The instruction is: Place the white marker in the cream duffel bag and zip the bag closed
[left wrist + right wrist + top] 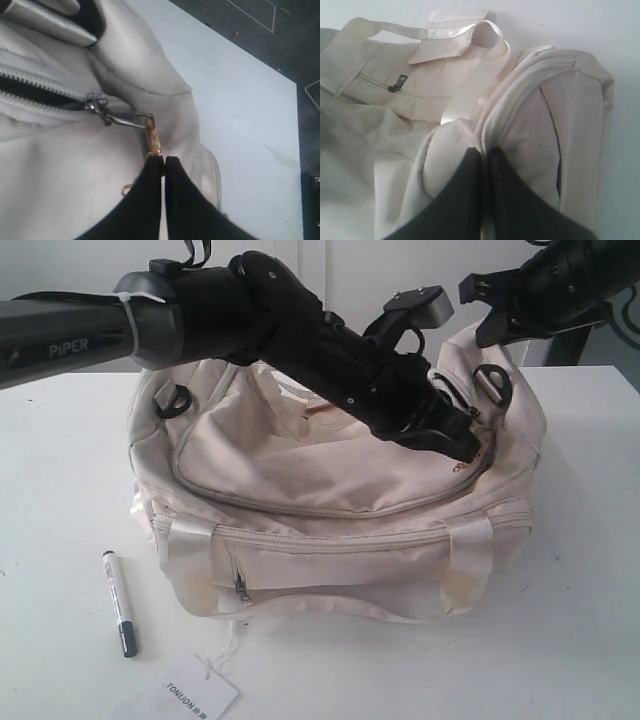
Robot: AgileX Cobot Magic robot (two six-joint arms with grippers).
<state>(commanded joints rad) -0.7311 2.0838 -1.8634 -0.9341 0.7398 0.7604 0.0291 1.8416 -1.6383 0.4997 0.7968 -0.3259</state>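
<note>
light: bright, even; table (60, 490) washed out beside the cream duffel bag (300, 475)
shadows: soft, faint under the bag
focus: wrist views slightly soft

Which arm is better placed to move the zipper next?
Left. Its jaws are shut on the gold pull, beside the slider. The right jaws grip the bag at its end, away from the pull.

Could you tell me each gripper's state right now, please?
Left gripper: closed on the gold zipper pull.
Right gripper: closed, touching the cream duffel bag.
</note>
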